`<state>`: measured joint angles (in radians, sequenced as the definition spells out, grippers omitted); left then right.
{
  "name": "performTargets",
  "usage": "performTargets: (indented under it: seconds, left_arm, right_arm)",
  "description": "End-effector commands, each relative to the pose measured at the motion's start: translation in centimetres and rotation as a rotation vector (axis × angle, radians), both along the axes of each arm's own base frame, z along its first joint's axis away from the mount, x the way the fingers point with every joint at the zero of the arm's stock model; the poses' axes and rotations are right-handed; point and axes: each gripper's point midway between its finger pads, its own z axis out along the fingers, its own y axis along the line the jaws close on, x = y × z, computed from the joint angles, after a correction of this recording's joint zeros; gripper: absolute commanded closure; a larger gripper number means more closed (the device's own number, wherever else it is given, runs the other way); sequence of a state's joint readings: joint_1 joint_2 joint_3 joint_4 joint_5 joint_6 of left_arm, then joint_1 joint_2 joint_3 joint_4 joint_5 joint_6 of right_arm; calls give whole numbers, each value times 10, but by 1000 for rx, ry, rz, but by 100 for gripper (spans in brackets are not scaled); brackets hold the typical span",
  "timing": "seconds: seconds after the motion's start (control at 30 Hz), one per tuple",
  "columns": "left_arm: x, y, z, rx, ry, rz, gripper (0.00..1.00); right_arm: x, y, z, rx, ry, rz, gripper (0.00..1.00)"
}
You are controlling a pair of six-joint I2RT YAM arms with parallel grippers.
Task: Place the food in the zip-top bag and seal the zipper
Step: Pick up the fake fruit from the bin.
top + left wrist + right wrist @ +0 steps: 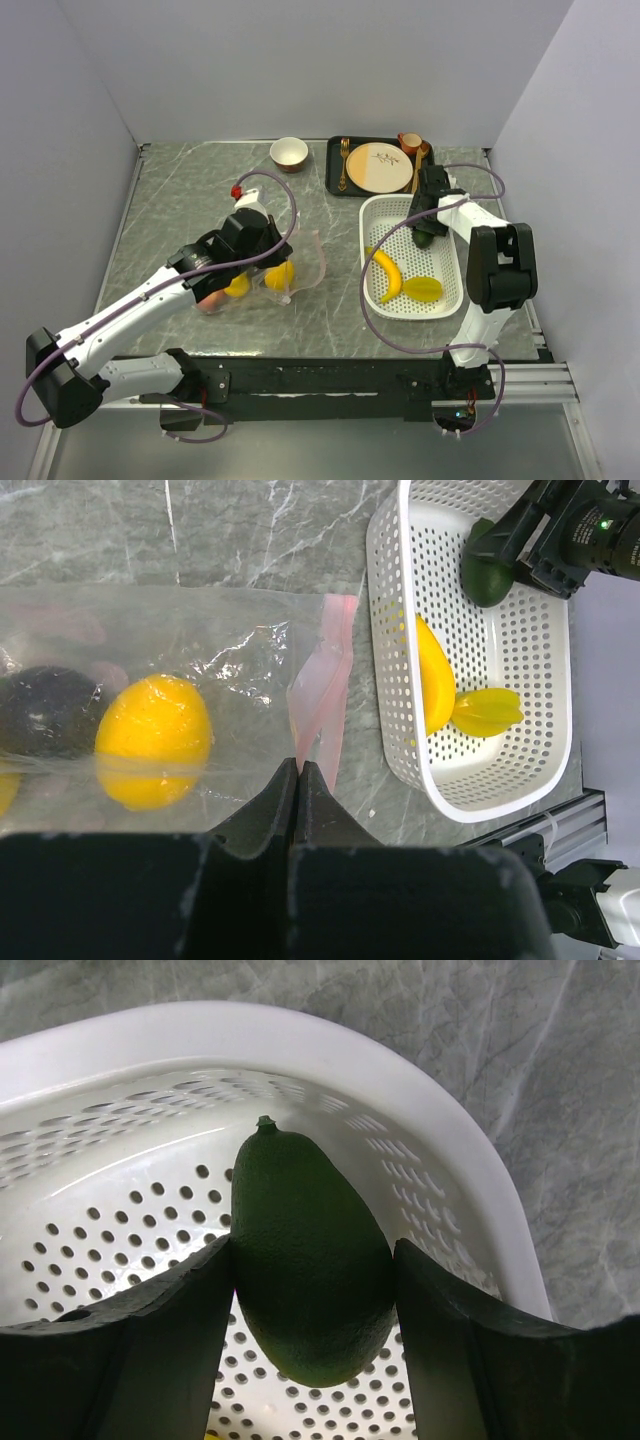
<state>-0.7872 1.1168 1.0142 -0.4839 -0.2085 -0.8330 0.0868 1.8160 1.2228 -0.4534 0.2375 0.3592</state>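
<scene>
Avocado (300, 1210) clamped in right tool (312, 1252); basket (400, 1090) wall close around.

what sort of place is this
Most likely a lab robot test cell, not a kitchen: plain white panels wall in the marble-look table, the left arm and right arm are bolted to its near edge, and the banana looks plastic.

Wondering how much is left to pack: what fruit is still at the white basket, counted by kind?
Banana: 1
Yellow-green star-shaped piece: 1
Dark green fruit, in the right gripper: 1
Total: 3
</scene>
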Motion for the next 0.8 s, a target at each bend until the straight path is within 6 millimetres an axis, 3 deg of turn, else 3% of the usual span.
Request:
performTargets:
  seconds: [0.0, 0.07, 0.13, 0.4, 0.5, 0.77]
  left_arm:
    - [4, -3, 11, -17, -32, 4, 99]
    - [4, -5, 12, -22, -30, -1, 99]
    - [5, -6, 12, -21, -30, -3, 99]
    - [4, -8, 14, -34, -30, -12, 99]
    - [2, -9, 12, -43, -21, -14, 99]
    - [2, -10, 8, -41, -13, -15, 99]
  right_arm:
    - [4, 4, 8, 30, -39, 12, 49]
    - [2, 7, 9, 51, -40, 17, 49]
    - [-1, 10, 10, 71, -48, 18, 41]
    - [-13, 23, 4, 139, -36, 45, 39]
    - [-17, 25, 1, 152, -31, 51, 31]
    - [-19, 28, 0, 155, -28, 59, 29]
